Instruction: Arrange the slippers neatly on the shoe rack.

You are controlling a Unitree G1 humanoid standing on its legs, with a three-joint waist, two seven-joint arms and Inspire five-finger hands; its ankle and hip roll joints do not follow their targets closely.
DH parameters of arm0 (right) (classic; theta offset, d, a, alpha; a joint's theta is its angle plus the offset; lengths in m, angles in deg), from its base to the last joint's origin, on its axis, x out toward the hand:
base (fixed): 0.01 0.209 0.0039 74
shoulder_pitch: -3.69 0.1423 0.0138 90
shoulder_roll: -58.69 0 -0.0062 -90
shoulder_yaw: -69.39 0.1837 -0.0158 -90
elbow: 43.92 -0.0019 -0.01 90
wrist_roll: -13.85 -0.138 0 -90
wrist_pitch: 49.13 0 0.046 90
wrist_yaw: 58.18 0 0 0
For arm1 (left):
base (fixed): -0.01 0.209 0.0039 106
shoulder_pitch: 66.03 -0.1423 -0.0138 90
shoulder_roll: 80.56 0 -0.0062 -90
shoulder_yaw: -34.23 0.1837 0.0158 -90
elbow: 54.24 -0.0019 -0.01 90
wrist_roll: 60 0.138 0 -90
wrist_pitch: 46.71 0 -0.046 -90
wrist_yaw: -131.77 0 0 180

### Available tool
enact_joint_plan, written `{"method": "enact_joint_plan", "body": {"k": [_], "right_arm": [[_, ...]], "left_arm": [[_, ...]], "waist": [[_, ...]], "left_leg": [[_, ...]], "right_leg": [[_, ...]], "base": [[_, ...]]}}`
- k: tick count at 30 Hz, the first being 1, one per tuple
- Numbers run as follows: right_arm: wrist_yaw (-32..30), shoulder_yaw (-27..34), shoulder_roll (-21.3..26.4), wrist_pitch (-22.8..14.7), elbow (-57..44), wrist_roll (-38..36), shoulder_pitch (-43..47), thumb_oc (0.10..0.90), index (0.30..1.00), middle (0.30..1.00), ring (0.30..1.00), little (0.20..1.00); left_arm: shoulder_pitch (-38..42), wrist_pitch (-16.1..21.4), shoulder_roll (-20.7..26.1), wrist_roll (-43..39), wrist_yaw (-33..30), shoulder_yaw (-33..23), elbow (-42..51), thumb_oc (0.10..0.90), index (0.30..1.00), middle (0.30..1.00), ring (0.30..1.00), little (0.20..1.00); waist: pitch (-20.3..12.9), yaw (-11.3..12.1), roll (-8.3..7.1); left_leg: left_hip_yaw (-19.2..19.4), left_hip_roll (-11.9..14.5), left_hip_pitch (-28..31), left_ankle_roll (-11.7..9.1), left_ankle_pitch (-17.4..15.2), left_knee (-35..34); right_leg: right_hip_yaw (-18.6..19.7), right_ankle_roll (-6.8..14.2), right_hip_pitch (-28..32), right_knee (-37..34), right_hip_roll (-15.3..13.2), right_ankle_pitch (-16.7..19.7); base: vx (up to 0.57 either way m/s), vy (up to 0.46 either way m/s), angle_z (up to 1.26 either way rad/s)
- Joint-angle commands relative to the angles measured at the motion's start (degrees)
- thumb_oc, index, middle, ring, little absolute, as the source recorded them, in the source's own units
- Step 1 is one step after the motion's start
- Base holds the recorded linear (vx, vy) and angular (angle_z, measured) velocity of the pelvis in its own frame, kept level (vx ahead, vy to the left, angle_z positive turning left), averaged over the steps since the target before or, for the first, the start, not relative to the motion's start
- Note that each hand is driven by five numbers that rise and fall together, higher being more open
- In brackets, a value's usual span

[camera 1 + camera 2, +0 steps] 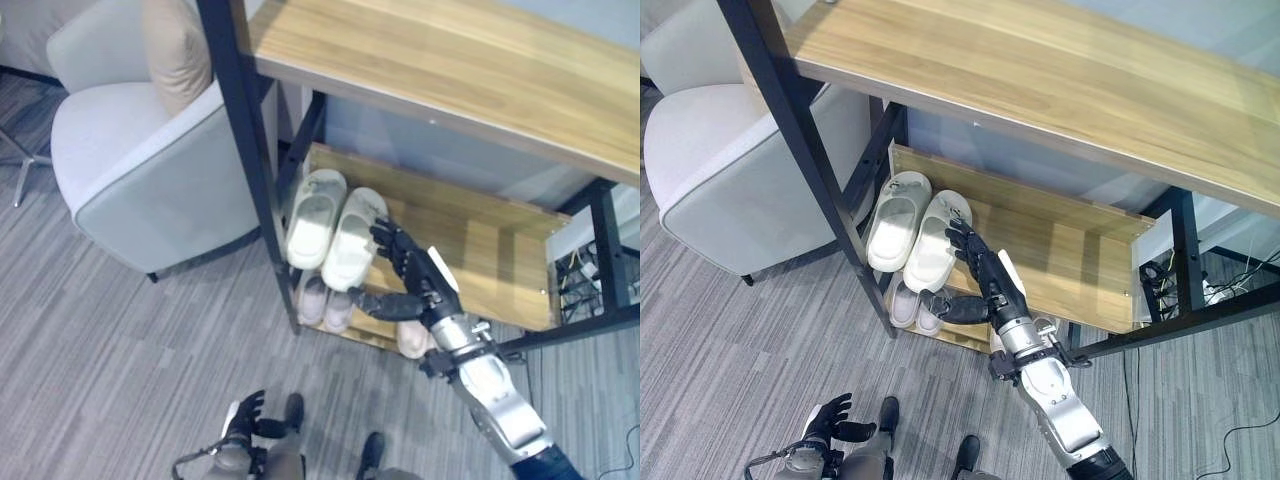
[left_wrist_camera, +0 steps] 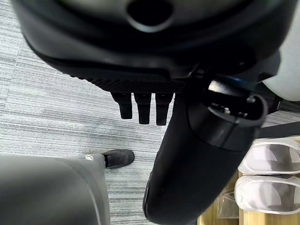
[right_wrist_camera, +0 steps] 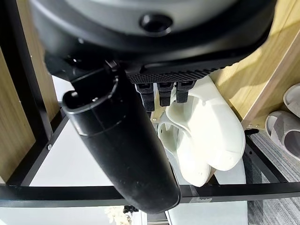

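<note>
A pair of cream slippers point(image 1: 315, 215) lies side by side at the left end of the rack's middle wooden shelf point(image 1: 470, 250). My right hand point(image 1: 418, 275) reaches in from the right. It is open, with straight fingers against the side of the right cream slipper point(image 1: 352, 240) and the thumb spread below. In the right wrist view the cream pair point(image 3: 206, 136) shows just past the fingers point(image 3: 159, 96). A pale pinkish pair point(image 1: 325, 300) sits on the lower shelf, with another pale slipper point(image 1: 412, 340) under my right wrist. My left hand point(image 1: 243, 415) hangs low over the carpet, open and holding nothing.
A grey armchair point(image 1: 140, 170) with a beige cushion point(image 1: 175, 45) stands close to the rack's left black post point(image 1: 250, 150). The wide top shelf point(image 1: 450, 60) overhangs the middle one. Cables point(image 1: 585, 285) lie behind the rack's right end. Grey carpet spreads in front.
</note>
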Motion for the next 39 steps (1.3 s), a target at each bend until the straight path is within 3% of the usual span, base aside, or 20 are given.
{"method": "enact_joint_plan", "body": {"k": [1, 24, 39], "right_arm": [[0.4, 2.3, 0.9, -5.8, -3.2, -1.0, 7.1, 0.800, 0.900, 0.900, 0.900, 0.900], [-5.3, 1.3, 2.8, -5.4, 17.7, 7.5, 22.1, 0.800, 0.900, 0.900, 0.900, 0.900], [-5.8, 0.1, 3.4, -5.4, 18.1, 10.0, 25.1, 0.800, 0.900, 0.900, 0.900, 0.900]], "left_arm": [[-1.2, 1.1, -0.8, 2.3, 0.9, 2.3, -2.2, 0.800, 0.900, 0.900, 0.900, 0.900], [-2.1, 2.7, 0.0, 2.6, 2.1, 4.8, -1.4, 0.800, 0.900, 0.900, 0.900, 0.900], [-2.1, 2.7, -0.6, 2.1, 2.0, 5.1, -1.2, 0.800, 0.900, 0.900, 0.900, 0.900]], "waist": [[-1.3, 1.4, 0.16], [0.6, 5.9, 0.12], [0.6, 6.3, 0.55]], "left_leg": [[2.8, 1.9, 6.4, -2.1, -8.0, -0.4], [1.0, 1.5, 5.0, -1.9, -7.5, -0.2], [0.9, 1.3, 5.3, -1.6, -7.9, 0.1]], "right_leg": [[0.5, 3.2, -2.9, 6.9, -1.2, -3.7], [-1.2, 3.3, -3.6, 7.7, -1.5, -4.0], [-1.1, 3.4, -3.9, 8.9, -2.0, -4.3]], "base": [[0.00, 0.000, 0.00], [0.00, -0.002, 0.01], [0.00, 0.002, 0.01]]}}
